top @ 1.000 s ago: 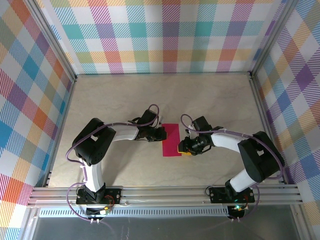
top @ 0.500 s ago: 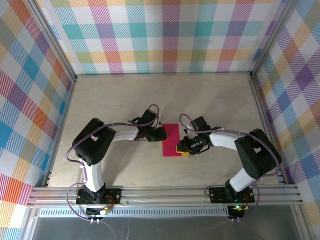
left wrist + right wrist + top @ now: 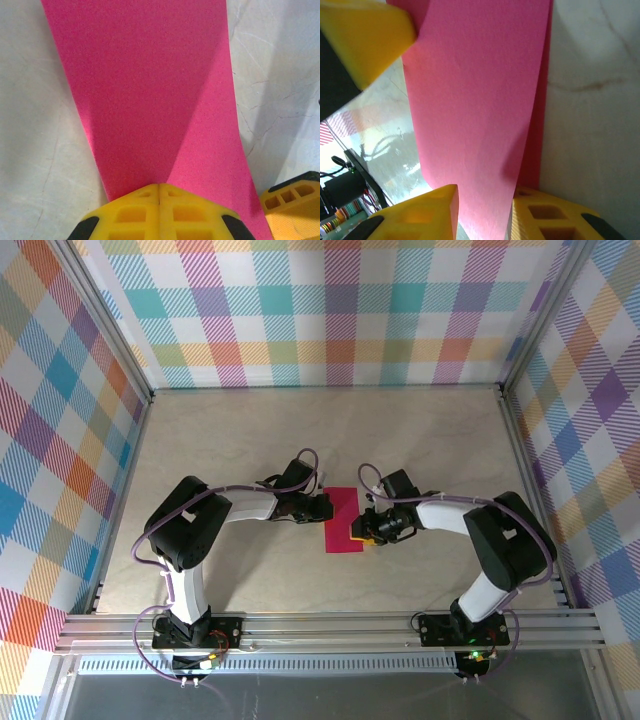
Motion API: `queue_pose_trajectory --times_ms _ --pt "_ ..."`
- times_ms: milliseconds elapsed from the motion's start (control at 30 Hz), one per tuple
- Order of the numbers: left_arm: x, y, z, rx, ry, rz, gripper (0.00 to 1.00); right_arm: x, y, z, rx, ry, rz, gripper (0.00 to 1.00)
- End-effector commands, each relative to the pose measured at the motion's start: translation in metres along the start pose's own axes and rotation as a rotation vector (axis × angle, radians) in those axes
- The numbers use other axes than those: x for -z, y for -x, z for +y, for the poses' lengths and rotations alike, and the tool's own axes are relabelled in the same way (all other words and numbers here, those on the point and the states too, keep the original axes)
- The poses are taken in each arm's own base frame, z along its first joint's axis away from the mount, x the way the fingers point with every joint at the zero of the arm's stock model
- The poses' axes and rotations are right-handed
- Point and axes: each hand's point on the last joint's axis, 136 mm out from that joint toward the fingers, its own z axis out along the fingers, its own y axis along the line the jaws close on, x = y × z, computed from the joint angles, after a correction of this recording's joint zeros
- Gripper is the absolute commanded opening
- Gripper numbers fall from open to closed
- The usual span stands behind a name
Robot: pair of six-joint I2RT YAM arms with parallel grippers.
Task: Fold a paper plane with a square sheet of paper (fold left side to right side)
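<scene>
The square sheet of paper [image 3: 345, 512] lies at the table's middle, doubled into a narrow magenta strip. My left gripper [image 3: 325, 507] is shut, its tips [image 3: 159, 186] touching the strip's left edge [image 3: 150, 90]. My right gripper [image 3: 362, 531] is at the strip's lower right edge. In the right wrist view a raised pink layer [image 3: 480, 100] passes between its two yellow fingers, which stand apart [image 3: 485, 192]. A darker pink layer lies flat under it. The paper plane as a dart is not formed; the sheet is a plain strip.
The pale table [image 3: 250, 440] has bare room behind and in front of the strip. Plaid walls and metal posts [image 3: 515, 420] close the back and sides. An aluminium rail [image 3: 320, 625] runs along the near edge. Both grippers crowd the strip from opposite sides.
My right gripper has narrowed a little and slid slightly up along the strip's right edge. The left gripper and the strip have stayed put.
</scene>
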Motion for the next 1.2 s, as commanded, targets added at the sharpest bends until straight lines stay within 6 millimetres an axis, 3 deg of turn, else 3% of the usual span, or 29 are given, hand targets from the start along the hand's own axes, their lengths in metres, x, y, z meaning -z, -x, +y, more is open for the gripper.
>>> queue_pose_trajectory --times_ms 0,367,667,933,1100,1167 --pt "-0.006 -0.026 0.017 0.026 0.062 0.069 0.00 0.003 0.019 0.012 0.019 0.048 -0.025 0.30" --pt "-0.005 -0.026 0.015 0.026 0.055 0.065 0.00 -0.001 0.047 0.006 0.013 0.047 -0.037 0.29" --pt "-0.004 -0.026 0.015 0.022 0.058 0.064 0.00 -0.003 0.046 -0.004 -0.009 0.050 -0.031 0.22" --pt "0.005 -0.015 0.009 -0.009 0.068 0.043 0.00 0.002 0.043 -0.001 -0.014 0.070 -0.026 0.09" --pt "0.021 0.000 -0.007 -0.062 0.057 -0.008 0.13 0.006 0.038 0.003 -0.032 0.088 -0.023 0.06" --pt "0.029 0.004 -0.014 -0.091 0.035 -0.039 0.27 0.007 0.037 0.005 -0.050 0.097 -0.016 0.05"
